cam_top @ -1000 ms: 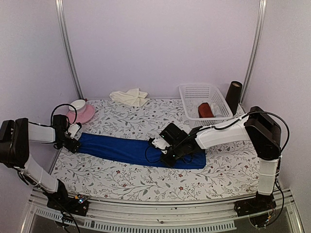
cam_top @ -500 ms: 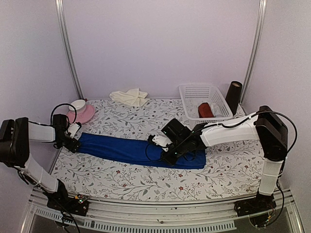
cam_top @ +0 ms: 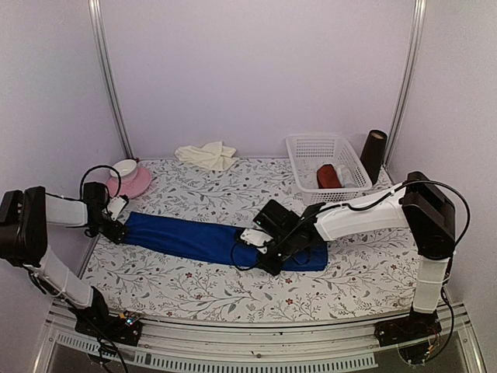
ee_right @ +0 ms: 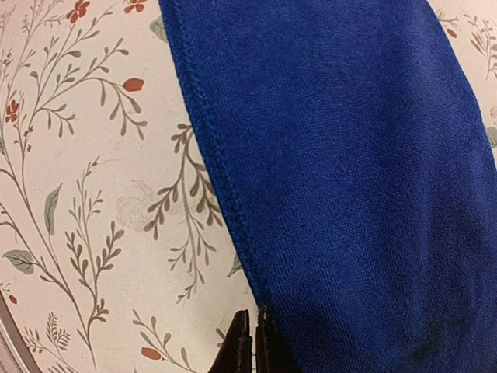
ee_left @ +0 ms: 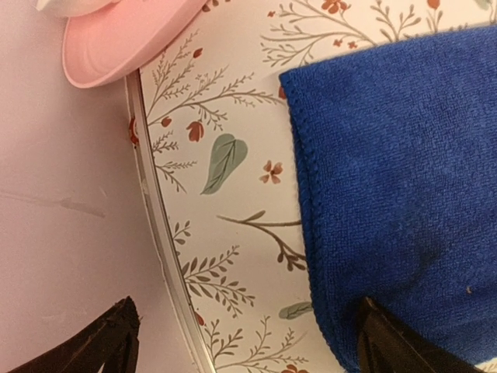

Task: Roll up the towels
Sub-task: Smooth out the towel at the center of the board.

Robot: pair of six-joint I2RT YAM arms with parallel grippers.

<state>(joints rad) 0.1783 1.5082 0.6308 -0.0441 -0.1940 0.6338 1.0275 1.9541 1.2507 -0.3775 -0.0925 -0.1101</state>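
One blue towel point(cam_top: 186, 237) lies flat; one cream towel point(cam_top: 206, 155) sits bunched.

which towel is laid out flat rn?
The blue towel, spread out as a long strip. The cream towel lies crumpled in a heap farther back.

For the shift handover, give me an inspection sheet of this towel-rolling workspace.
Surface: floral tablecloth, lying flat.
Job's things: blue towel flat in a long strip, unrolled; cream towel crumpled at the back.
Clutter: white basket holding dark red roll; pink plate with cup; black cylinder.
Grippers: left gripper open at the blue towel's left end; right gripper shut at its near hem.
Cables: black loops at both wrists.
Surroundings: lilac walls, metal rails.
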